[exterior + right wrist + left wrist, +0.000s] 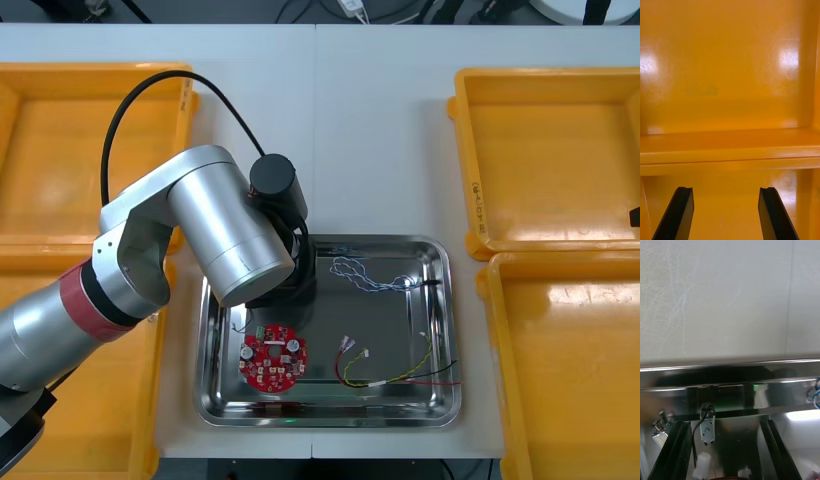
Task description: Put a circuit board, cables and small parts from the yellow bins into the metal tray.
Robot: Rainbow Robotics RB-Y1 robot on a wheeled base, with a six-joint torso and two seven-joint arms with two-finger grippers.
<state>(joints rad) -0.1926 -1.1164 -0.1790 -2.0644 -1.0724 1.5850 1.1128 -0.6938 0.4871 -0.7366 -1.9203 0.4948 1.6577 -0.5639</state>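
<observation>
Four yellow bins (545,150) flank the metal tray (452,330), two per side. Left arm (200,230) extends over the tray's far-left part. Left gripper (723,423) sits low over the tray floor near the far rim, fingers (677,450) spread apart, gripping nothing. A small metal part (707,427) with a thin black lead lies on the floor between them, closer to one finger; contact cannot be told. Outside that finger, possibly another small part, indistinct at the view's edge. Tray contents: round red circuit board (270,360) near-left, twisted blue and white cable (372,275) far-right, red and yellow cable (400,378) near-right. Right gripper (725,189) hangs over the floor of one of the yellow bins, fingers apart, empty.
</observation>
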